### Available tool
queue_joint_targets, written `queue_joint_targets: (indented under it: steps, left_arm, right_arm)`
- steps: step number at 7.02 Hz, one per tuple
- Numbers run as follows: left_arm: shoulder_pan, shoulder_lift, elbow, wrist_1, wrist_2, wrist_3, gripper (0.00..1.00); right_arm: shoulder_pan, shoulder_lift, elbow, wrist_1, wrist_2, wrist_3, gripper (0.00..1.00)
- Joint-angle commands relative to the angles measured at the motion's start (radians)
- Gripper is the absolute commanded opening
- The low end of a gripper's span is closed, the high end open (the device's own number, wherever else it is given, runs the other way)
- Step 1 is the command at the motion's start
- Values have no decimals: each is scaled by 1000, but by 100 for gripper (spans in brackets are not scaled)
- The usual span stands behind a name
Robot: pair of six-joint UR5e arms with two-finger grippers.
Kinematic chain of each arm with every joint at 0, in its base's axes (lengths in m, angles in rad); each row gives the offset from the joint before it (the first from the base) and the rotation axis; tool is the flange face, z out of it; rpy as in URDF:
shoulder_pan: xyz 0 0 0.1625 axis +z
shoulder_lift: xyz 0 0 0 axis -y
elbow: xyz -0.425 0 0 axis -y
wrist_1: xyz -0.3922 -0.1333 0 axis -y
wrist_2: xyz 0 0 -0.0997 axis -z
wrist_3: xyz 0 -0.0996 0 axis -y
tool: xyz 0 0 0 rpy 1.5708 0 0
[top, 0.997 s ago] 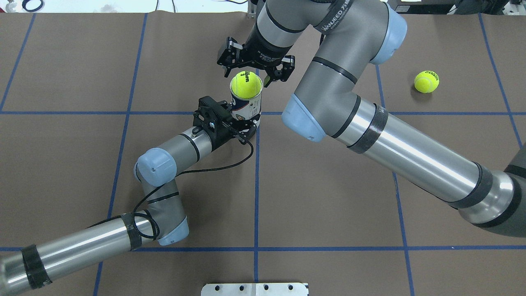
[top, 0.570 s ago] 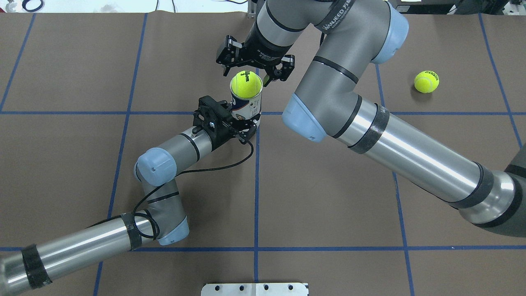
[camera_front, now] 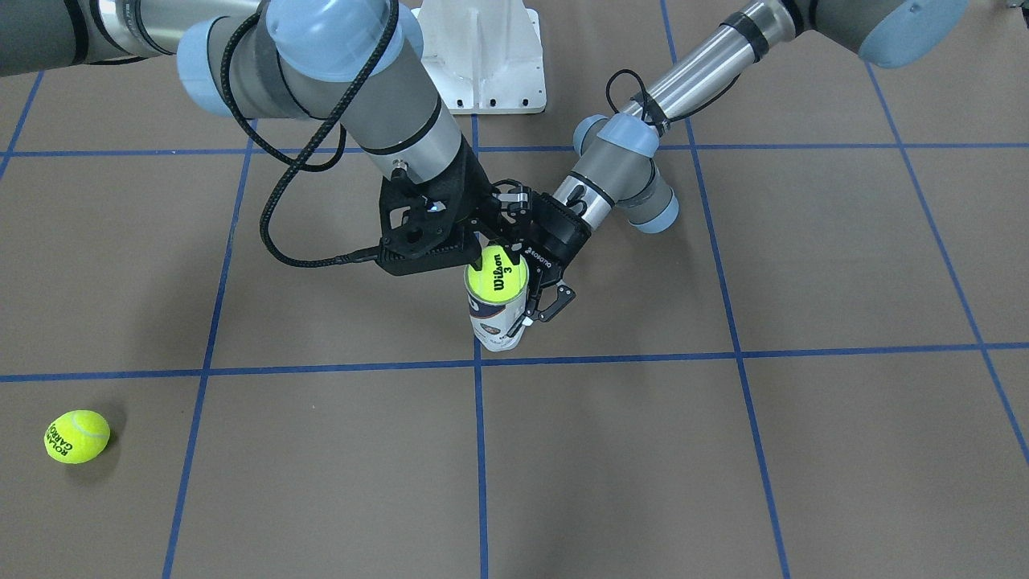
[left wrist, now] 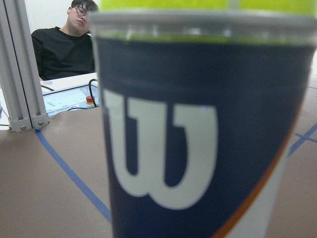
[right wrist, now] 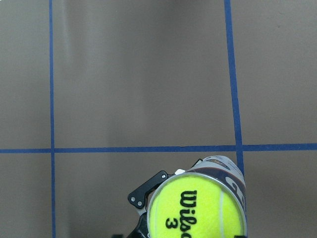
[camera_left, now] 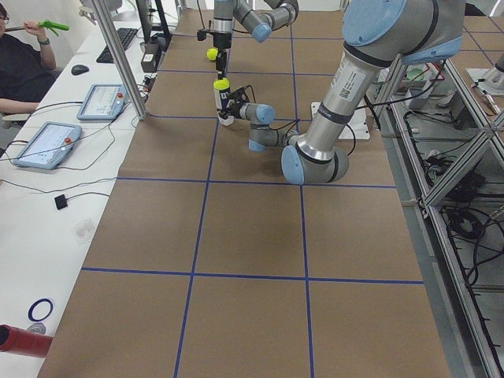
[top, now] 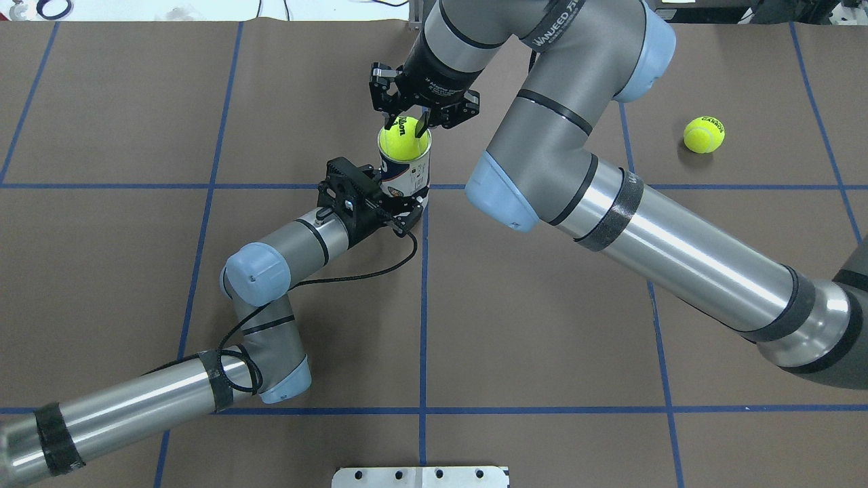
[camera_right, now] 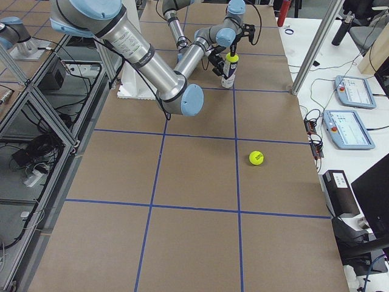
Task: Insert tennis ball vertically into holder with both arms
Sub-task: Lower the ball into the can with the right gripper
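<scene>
Tennis ball (top: 405, 140): marked Wilson 3, sitting in the mouth of the holder with most of it above the metal rim. It is directly beneath the right jaws and above the left jaws.
Holder (top: 409, 177): upright on the tabletop (top: 542, 339), clasped by the left jaws.
Left jaws: closed around the holder low on its body. The left arm (top: 305, 240) reaches in low across the tabletop.
Right jaws: pointing straight down from the right arm (top: 678, 244), partly apart but narrower than the ball, with the tips over its crown. They are not gripping it, and I cannot tell whether they touch it.
Step, as judged: the ball is placed but not pressed home, so a downward push remains.
Risk, off-centre push: the ball could squirt off the rim and roll away.
Risk, low grip: pressure at the top could tilt the holder or slide it through the left jaws.
Risk, narrow tips: the ball could wedge between them and lift out when they retreat.
Count, tennis balls: two. The second ball (top: 703, 134) lies loose, well apart from both jaws, on the right arm's side.
Count, holders: one.
Count, arms: two.
Count, white pedestal base (camera_front: 482, 56): one, well behind both jaws.
Count, person (left wrist: 59, 44): one, seated beyond the tabletop.
</scene>
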Motion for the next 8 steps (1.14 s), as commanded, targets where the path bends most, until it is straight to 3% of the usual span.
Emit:
queue_joint_targets:
  steps: [1, 6, 8]
  left_arm:
    - [-2, 0, 0, 0, -1, 0, 66]
    - [-2, 0, 0, 0, -1, 2, 66]
    - [-2, 0, -1, 0, -1, 0, 66]
  right_arm:
    - [3, 1, 1, 2, -1, -4, 0]
    - [-11, -8, -10, 2, -15, -4, 0]
    - [-41, -8, -10, 2, -61, -4, 0]
